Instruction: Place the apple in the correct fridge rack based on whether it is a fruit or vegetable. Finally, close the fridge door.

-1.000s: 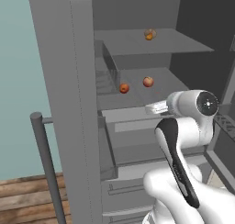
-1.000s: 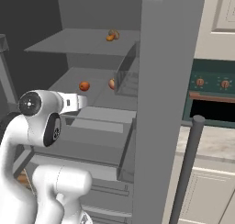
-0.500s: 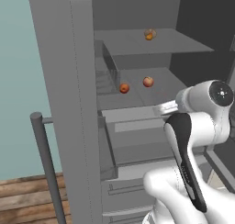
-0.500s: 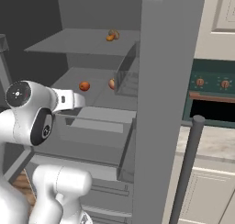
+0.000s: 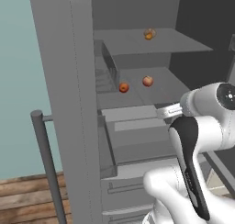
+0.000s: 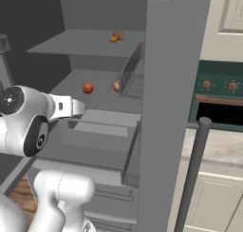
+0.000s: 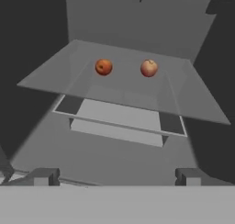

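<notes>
The small round glossy red apple (image 7: 103, 66) sits on the wide flat grey fridge rack (image 7: 55, 76), the middle shelf of the open fridge, at about 11 o'clock from the centre of the hand view. Just to its 3 o'clock, near but apart, lies a paler pinkish-red round fruit (image 7: 148, 68). In the left base view the apple (image 5: 123, 87) lies at 8 o'clock of that paler fruit (image 5: 148, 81); on the shelf above, toward 12 o'clock, rests an orange-brown lumpy fruit (image 5: 148, 33).

I judge the apple light, rigid and smooth-skinned, so it would likely roll or squirt out under an off-centre pinch. If it needs moving again, the best hold is across its widest girth, fingers on opposite sides, with modest pressure to avoid bruising.

The two-finger gripper (image 7: 115, 176) stands spread wide and holds nothing, back from the shelf edge above the pulled-out grey drawer (image 7: 117, 122). The tall grey fridge door (image 6: 171, 107) stands open, not yet shut.
</notes>
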### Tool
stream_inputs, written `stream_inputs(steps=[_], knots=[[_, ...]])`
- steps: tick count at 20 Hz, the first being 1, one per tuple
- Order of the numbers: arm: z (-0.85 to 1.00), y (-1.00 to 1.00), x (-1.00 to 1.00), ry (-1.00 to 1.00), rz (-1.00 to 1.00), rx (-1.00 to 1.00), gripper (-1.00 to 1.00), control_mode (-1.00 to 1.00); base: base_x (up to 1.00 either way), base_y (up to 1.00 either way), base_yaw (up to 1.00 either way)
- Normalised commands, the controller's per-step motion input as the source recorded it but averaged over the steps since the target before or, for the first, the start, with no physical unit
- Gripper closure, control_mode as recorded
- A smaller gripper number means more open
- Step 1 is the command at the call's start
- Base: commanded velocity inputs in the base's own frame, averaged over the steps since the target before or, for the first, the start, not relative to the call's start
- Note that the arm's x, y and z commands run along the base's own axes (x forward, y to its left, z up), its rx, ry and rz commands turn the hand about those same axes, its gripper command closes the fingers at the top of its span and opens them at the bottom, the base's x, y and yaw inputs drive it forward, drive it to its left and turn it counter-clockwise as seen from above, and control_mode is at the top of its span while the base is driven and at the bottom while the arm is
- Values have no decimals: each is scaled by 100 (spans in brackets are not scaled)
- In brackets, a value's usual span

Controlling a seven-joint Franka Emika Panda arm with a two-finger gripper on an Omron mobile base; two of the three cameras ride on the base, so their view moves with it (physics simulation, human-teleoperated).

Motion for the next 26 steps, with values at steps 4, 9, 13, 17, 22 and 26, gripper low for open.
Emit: stream_inputs(steps=[4, 9, 13, 17, 22, 26], knots=[[0, 0, 0, 0, 0, 0, -100, 100, -99, 0, 0], [0, 0, 0, 0, 0, 0, -100, 100, -76, 0, 0], [0, 0, 0, 0, 0, 0, -100, 100, -21, 0, 0], [0, 0, 0, 0, 0, 0, -100, 100, 0, 0, 0], [0, 0, 0, 0, 0, 0, -100, 100, 0, 0, 0], [0, 0, 0, 0, 0, 0, -100, 100, 0, 0, 0]])
